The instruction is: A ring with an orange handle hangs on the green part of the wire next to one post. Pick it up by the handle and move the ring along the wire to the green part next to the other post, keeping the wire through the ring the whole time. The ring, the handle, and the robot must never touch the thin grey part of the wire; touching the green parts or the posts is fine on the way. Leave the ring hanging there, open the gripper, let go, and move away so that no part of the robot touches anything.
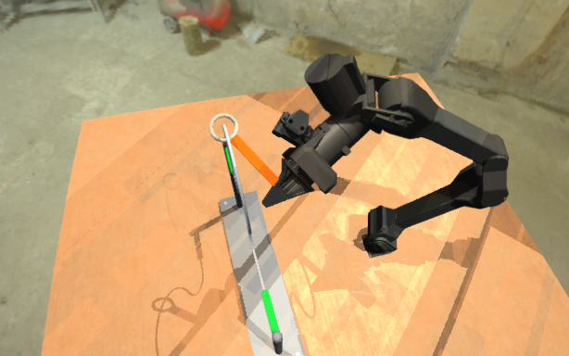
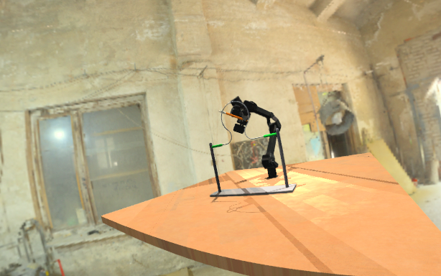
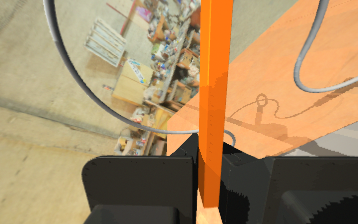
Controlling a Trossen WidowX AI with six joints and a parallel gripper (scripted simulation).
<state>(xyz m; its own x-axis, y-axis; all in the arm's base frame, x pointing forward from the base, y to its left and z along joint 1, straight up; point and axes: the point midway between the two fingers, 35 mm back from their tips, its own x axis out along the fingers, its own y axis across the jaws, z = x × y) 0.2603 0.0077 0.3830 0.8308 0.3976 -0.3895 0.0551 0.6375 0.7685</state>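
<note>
The pale ring point(image 1: 211, 127) point(image 2: 221, 111) is around the grey wire point(image 1: 256, 260) point(image 3: 150, 130), high on the loop's left side in the exterior view. Whether they touch cannot be told. My gripper point(image 1: 272, 197) point(image 3: 199, 138) is shut on the lower end of the orange handle point(image 1: 254, 159) point(image 2: 234, 116) point(image 3: 215, 75), beside the wire's loop. The handle slants up to the ring. One green part point(image 1: 229, 159) point(image 2: 217, 146) is by the far post point(image 1: 237, 190) point(image 2: 215, 169), below the ring. The other green part point(image 1: 270, 311) point(image 2: 270, 135) is by the near post point(image 1: 278, 345) point(image 2: 282, 162).
The posts stand on a grey base plate point(image 1: 252, 306) on the wooden table. The wire passes close to my fingers in the wrist view, and another bend of it shows at the upper right. The arm's base stands to the right of the plate in the top view.
</note>
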